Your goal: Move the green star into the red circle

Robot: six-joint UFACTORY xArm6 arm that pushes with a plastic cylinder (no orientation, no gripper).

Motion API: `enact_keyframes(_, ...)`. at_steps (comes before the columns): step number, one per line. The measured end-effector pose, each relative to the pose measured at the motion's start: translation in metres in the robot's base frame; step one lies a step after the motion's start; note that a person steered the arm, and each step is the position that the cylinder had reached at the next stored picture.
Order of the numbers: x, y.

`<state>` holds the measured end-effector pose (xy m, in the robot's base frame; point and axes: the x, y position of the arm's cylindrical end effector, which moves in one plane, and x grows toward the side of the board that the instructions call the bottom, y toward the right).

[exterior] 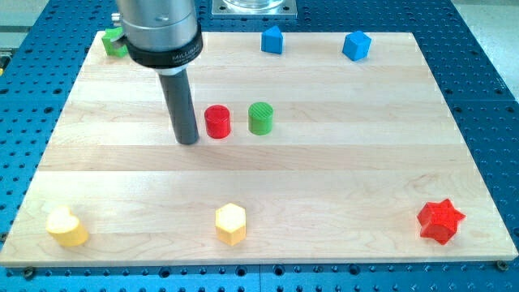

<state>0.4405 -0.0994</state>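
The red circle block [217, 122] stands near the board's middle, with a green cylinder [260, 118] just to its right. A green block [113, 40], likely the green star, sits at the board's top left corner, partly hidden behind the arm's body. My tip [188, 141] rests on the board just left of the red circle, with a small gap between them. It is well below and to the right of the green block at the corner.
Two blue blocks [272, 40] [356, 45] sit along the top edge. A yellow heart-like block [66, 227] is at the bottom left, a yellow hexagon [230, 223] at the bottom middle, a red star [440, 221] at the bottom right.
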Motion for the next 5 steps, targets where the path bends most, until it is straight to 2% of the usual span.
enact_keyframes(1,0.0,0.028)
enact_keyframes(2,0.011,0.012)
enact_keyframes(3,-0.001,-0.124)
enact_keyframes(4,-0.069,-0.204)
enact_keyframes(5,-0.13,-0.198)
